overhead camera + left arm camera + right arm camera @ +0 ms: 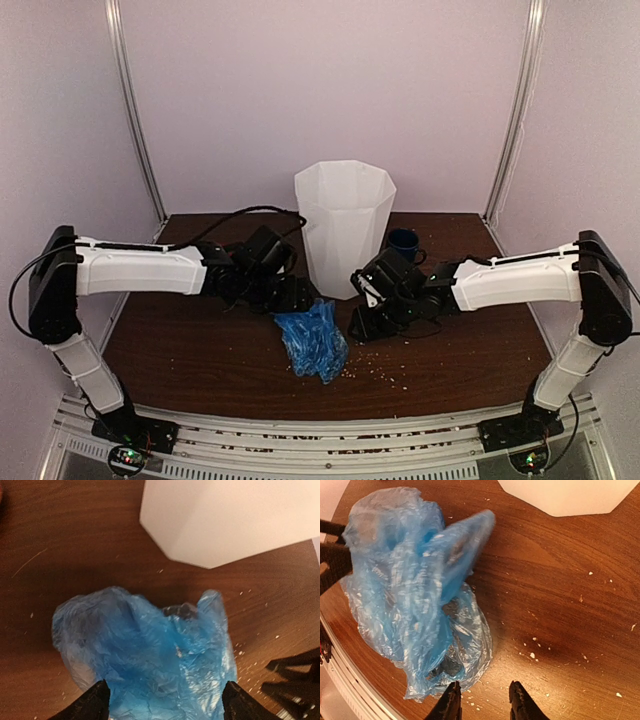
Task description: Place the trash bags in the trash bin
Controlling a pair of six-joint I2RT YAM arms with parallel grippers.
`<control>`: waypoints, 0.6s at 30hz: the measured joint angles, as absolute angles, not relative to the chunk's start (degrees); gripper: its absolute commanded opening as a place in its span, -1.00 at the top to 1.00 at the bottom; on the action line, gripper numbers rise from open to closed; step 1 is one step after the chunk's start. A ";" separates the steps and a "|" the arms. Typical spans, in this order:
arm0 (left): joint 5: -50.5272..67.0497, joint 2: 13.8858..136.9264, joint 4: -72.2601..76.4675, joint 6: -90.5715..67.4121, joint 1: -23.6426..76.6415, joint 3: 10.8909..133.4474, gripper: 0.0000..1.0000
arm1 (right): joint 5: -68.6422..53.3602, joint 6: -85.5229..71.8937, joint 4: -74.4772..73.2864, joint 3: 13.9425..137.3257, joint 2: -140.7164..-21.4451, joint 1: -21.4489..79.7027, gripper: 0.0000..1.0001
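Observation:
The light-blue trash bag lies crumpled on the brown table, in front of the tall white trash bin. My left gripper is at the bag's back left. In the left wrist view it is open wide, with the bag lying between and below its fingertips; the bin's base is beyond. My right gripper is low, just right of the bag. In the right wrist view it is open and empty, with the bag's edge beside its left finger.
A dark blue mug stands right of the bin, behind my right arm. Pale crumbs are scattered on the table right of the bag. The table's front edge is close in front of the bag. A black cable runs at the back left.

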State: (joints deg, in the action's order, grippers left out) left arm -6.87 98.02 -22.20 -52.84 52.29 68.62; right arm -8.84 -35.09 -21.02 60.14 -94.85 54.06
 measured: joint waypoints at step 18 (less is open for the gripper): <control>-7.92 89.54 -17.41 -52.05 52.05 46.72 -0.48 | -18.39 -37.12 -8.16 61.23 -104.03 55.44 0.08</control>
State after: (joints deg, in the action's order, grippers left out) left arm -7.92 89.54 -17.41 -52.05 52.05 46.72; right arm -18.39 -37.12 -8.16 61.23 -104.03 55.44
